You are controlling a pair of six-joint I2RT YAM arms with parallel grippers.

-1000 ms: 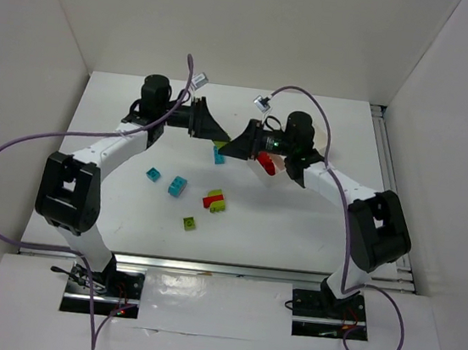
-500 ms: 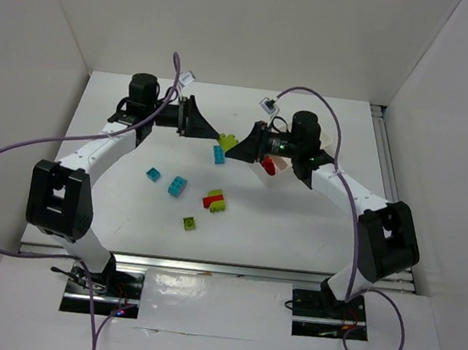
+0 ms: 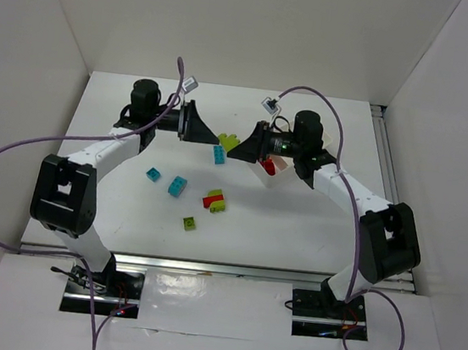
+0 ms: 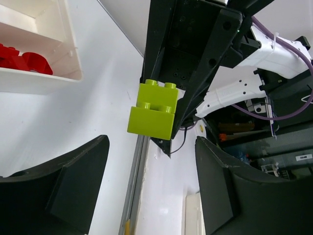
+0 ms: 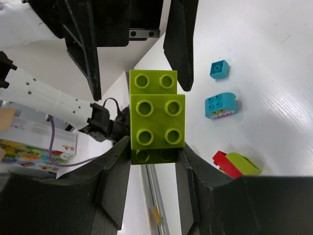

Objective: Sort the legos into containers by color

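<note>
Upper centre, top view: lime brick [image 3: 229, 141] clamped between right fingers [image 5: 115, 181]; left fingers [image 4: 73, 186] apart, facing it; seemingly clear of bench [image 3: 296, 225].

Lime brick [image 5: 156, 122] glossy plastic; tray [image 4: 67, 36] smooth white plastic; table [image 3: 296, 225] matt.

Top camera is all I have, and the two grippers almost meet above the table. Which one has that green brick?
Observer: The right gripper; its wrist camera shows the green brick pinched between its jaws, studs facing the lens.
Operator: Has the left one closed on it?
Observer: No. The left gripper is open, jaws wide apart, the brick ahead of them.
Operator: One brick or two?
Observer: Seemingly two green pieces stacked: a four-stud square with two more studs showing past each of two opposite edges.
</note>
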